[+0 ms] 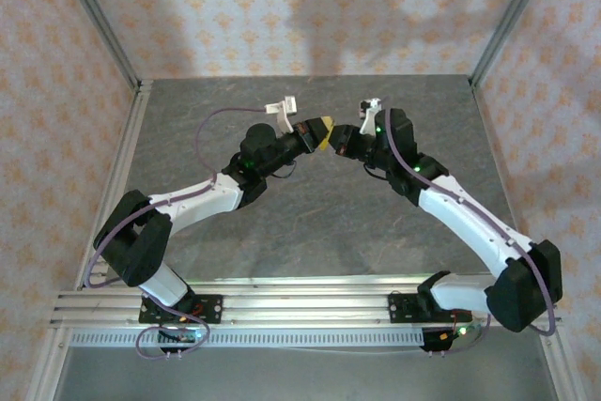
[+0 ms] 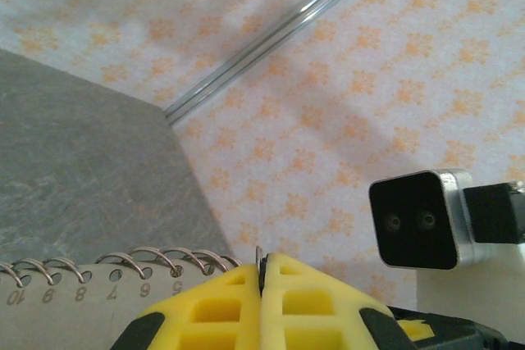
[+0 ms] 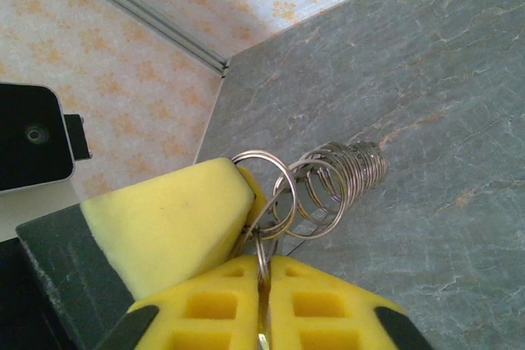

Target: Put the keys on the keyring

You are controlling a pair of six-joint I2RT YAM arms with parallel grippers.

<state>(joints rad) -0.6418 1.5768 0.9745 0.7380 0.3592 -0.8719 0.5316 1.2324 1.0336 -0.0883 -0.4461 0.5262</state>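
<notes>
Both grippers meet tip to tip above the middle of the table. My left gripper (image 1: pixel 322 132) (image 2: pixel 262 266) is shut on a thin edge of grey metal, the keyring (image 2: pixel 260 256). In the right wrist view that keyring (image 3: pixel 280 171) sticks out as a wire loop from the left gripper's yellow finger (image 3: pixel 164 223). My right gripper (image 1: pixel 344 139) (image 3: pixel 262 272) is shut on a small metal piece seen edge-on. A brass-coloured sliver deep between its pads looks like the key (image 3: pixel 261 327), mostly hidden. The two pieces touch or overlap at the fingertips.
A coil of wire loops (image 3: pixel 344 171) hangs just beyond the keyring. A spiral-bound grey strip with numbers (image 2: pixel 74 288) lies beside the left fingers. The other wrist's black camera box (image 2: pixel 418 219) (image 3: pixel 29 137) is close. Grey table (image 1: pixel 310 223), patterned walls around.
</notes>
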